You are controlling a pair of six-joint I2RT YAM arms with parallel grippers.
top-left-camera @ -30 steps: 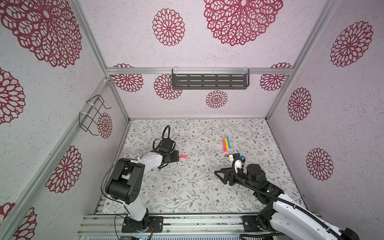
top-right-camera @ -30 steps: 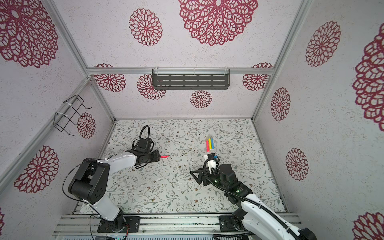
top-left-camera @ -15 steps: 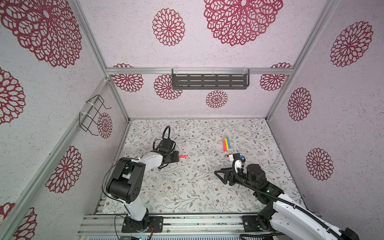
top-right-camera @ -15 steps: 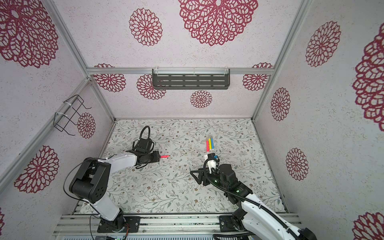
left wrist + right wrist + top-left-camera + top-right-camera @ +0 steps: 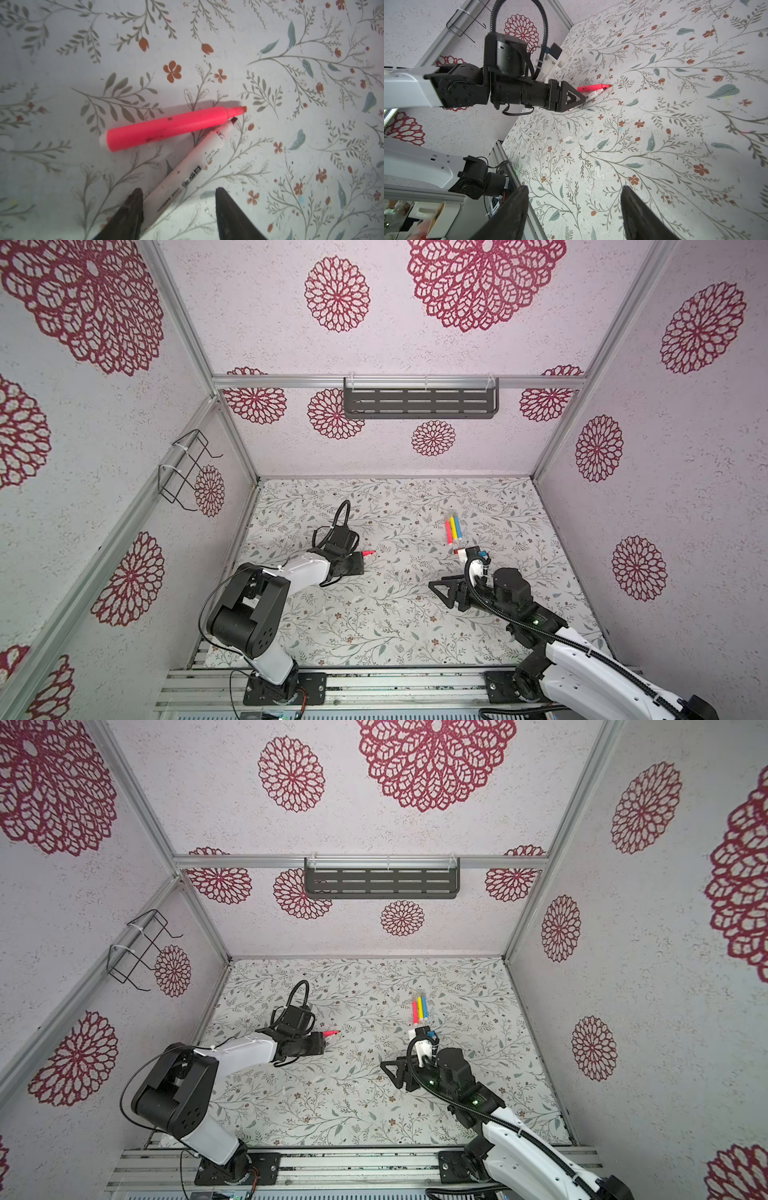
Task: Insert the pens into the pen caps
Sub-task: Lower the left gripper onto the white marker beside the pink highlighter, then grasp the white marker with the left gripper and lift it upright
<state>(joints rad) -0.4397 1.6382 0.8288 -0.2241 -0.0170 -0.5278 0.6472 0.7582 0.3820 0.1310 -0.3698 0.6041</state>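
A bright pink pen lies uncapped on the floral mat, seen in both top views. A white pen lies beside it, tips almost touching. My left gripper is open low over the mat, and the white pen's rear end lies between its jaws, against one finger. Red-orange, yellow and blue pens lie side by side further right. My right gripper is open and empty, hovering in front of those pens. A few pale specks on the mat are too small to identify as pen caps.
The left arm stretches low across the mat's left side, and the right arm reaches in from the front right. A dark slotted shelf hangs on the back wall and a wire rack on the left wall.
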